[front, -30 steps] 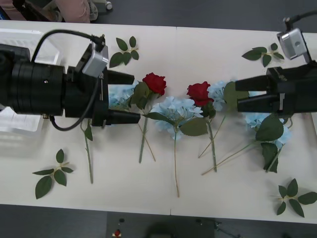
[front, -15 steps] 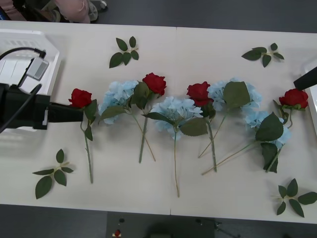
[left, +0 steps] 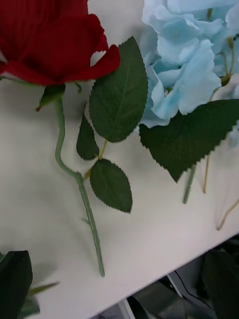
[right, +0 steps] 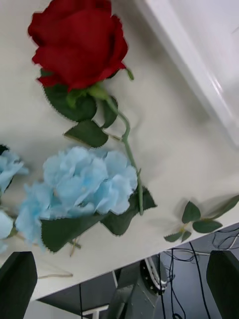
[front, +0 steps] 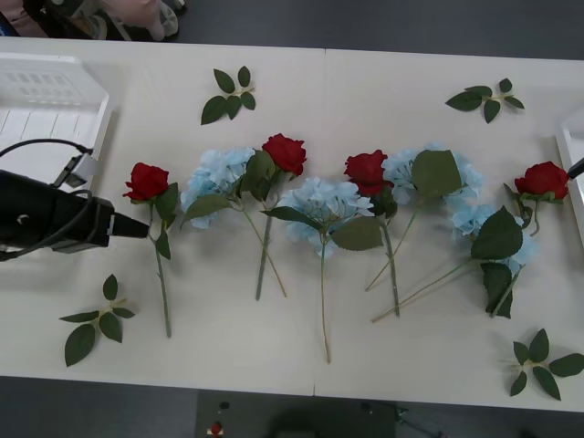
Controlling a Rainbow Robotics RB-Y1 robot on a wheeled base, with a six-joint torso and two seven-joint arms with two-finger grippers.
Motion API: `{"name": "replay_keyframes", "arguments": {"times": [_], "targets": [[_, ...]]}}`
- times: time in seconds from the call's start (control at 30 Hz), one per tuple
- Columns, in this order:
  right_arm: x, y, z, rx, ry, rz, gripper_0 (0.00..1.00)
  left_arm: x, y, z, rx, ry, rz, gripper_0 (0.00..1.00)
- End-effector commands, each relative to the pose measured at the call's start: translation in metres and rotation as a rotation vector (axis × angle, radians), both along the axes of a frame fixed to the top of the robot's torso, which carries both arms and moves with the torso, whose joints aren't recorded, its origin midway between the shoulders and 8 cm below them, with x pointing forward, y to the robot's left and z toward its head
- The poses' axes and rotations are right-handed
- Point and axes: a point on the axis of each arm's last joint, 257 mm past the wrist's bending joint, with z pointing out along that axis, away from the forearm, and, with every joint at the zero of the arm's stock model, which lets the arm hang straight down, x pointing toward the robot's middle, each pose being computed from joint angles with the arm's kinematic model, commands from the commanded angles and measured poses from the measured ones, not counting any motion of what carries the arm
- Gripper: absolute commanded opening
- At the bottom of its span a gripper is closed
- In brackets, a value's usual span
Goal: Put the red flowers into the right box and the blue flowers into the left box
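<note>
Roses and blue flowers (front: 319, 205) lie mixed on the counter (front: 274, 328) in the front view; the left hand (front: 137, 227) sits beside the leftmost rose (front: 147, 180), near the left box (front: 102, 123). Its wrist view shows overlapping leaves, so a snag could drag a neighbour. Both hands' fingers (right: 17, 276) stand parted, holding nothing.

Matt cloth petals on the red flowers (front: 148, 181) and blue flowers (front: 321, 203); smooth matt white counter (front: 365, 91); glossy opaque plastic left box (front: 46, 100).
</note>
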Motion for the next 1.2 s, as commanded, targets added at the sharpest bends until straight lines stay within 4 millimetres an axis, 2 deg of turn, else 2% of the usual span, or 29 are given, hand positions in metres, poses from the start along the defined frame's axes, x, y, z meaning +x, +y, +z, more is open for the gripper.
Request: {"name": "replay_keyframes", "arguments": {"times": [0.03,0.23,0.4,0.53,0.63,0.8,0.83,0.87,0.9,0.93,1.0,1.2], "targets": [[0.018,-0.011,-0.003,-0.091,-0.041,0.104,1.00,0.018,-0.012,0.000,0.032,-0.014,0.045,1.00],[0.035,-0.011,-0.038,-0.155,-0.058,0.138,1.00,0.034,-0.006,-0.023,0.174,-0.059,0.035,1.00],[0.052,-0.012,-0.066,-0.264,-0.082,0.165,1.00,0.049,-0.018,-0.039,0.222,-0.070,0.017,1.00],[0.069,-0.002,-0.093,-0.284,-0.130,0.172,1.00,0.064,-0.028,-0.048,0.249,-0.114,0.018,1.00],[0.077,0.004,-0.102,-0.280,-0.157,0.171,1.00,0.069,-0.032,-0.055,0.283,-0.131,0.012,1.00],[0.082,0.002,-0.113,-0.289,-0.177,0.159,1.00,0.071,-0.032,-0.063,0.339,-0.153,-0.012,1.00],[0.082,0.000,-0.115,-0.292,-0.178,0.155,1.00,0.071,-0.032,-0.063,0.342,-0.154,-0.016,0.92],[0.085,0.000,-0.117,-0.295,-0.187,0.155,1.00,0.071,-0.031,-0.064,0.345,-0.154,-0.017,0.68],[0.086,-0.001,-0.119,-0.299,-0.193,0.153,1.00,0.070,-0.031,-0.065,0.348,-0.152,-0.018,0.50],[0.087,-0.001,-0.123,-0.299,-0.200,0.148,1.00,0.069,-0.029,-0.068,0.356,-0.148,-0.020,0.25],[0.091,-0.001,-0.130,-0.301,-0.215,0.138,1.00,0.068,-0.025,-0.073,0.374,-0.142,-0.021,0.01],[0.098,0.001,-0.149,-0.309,-0.251,0.113,0.99,0.068,-0.017,-0.079,0.420,-0.149,-0.034,0.00]]}}
